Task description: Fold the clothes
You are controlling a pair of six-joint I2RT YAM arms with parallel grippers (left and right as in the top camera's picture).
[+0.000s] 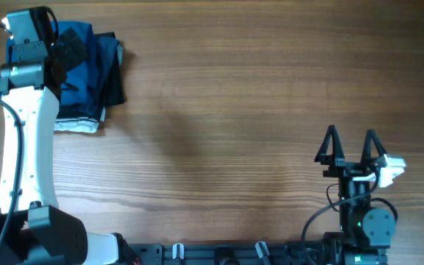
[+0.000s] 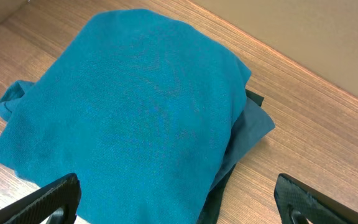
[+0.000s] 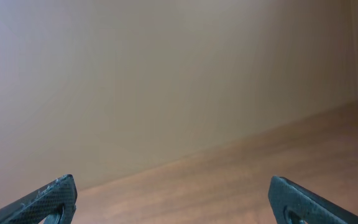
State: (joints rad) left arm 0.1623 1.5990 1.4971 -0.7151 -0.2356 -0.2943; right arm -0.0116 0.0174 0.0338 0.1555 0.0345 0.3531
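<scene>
The clothes, a medium-blue T-shirt (image 1: 87,72), lie bunched on top of a pile at the table's far left corner. In the left wrist view the T-shirt (image 2: 135,106) fills most of the picture as a smooth mound. My left gripper (image 1: 69,53) hovers over it, open, with its fingers (image 2: 55,196) wide apart either side of the shirt's near edge and nothing held. My right gripper (image 1: 351,134) stands open at the right, far from the pile. In its own view the right gripper (image 3: 171,182) has only bare table between its fingertips.
Under the T-shirt lie a dark navy garment (image 2: 255,124), a black one (image 1: 113,82) and a white-grey one (image 1: 76,126). A beige wall (image 3: 166,74) rises behind the wooden table (image 1: 234,110).
</scene>
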